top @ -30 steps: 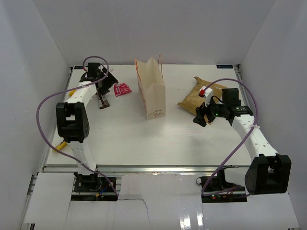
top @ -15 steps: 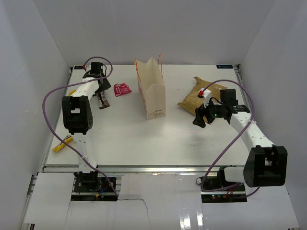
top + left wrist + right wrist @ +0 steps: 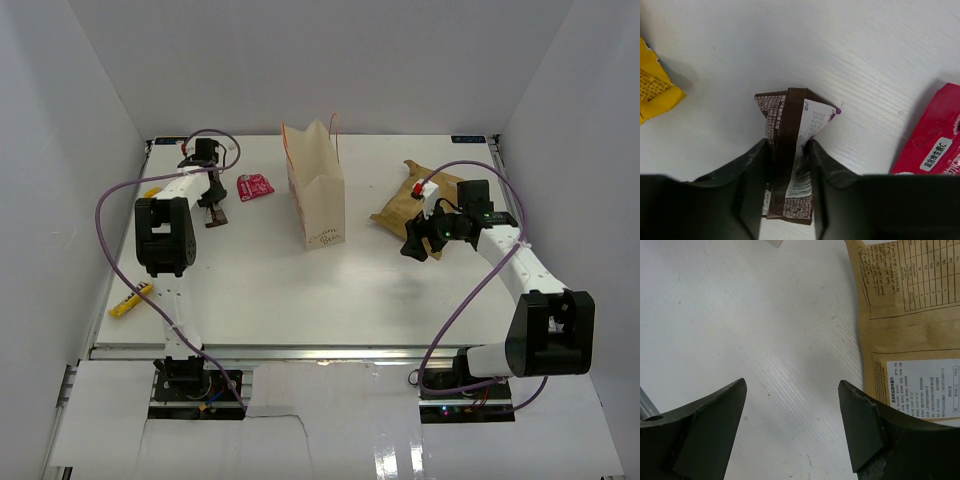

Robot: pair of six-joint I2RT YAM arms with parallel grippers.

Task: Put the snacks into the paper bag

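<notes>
The paper bag (image 3: 316,190) stands upright at the table's back middle, its top open. My left gripper (image 3: 212,208) (image 3: 789,145) is down at the back left, its jaws pressed on both sides of a small brown wrapper (image 3: 792,115), which buckles up between them. A red wrapper (image 3: 255,186) (image 3: 932,140) lies just right of it and a yellow wrapper (image 3: 655,87) just left. The large brown-gold pouch (image 3: 415,200) (image 3: 910,315) lies right of the bag. My right gripper (image 3: 418,245) (image 3: 792,385) hovers open at the pouch's near left edge, holding nothing.
Another yellow wrapper (image 3: 130,300) lies near the table's left edge beside the left arm's base. White walls close in the table on the left, back and right. Purple cables loop off both arms.
The left jaws have closed in on the brown wrapper and the left arm has come down toward the table. The right gripper has barely moved, its jaws still wide.
</notes>
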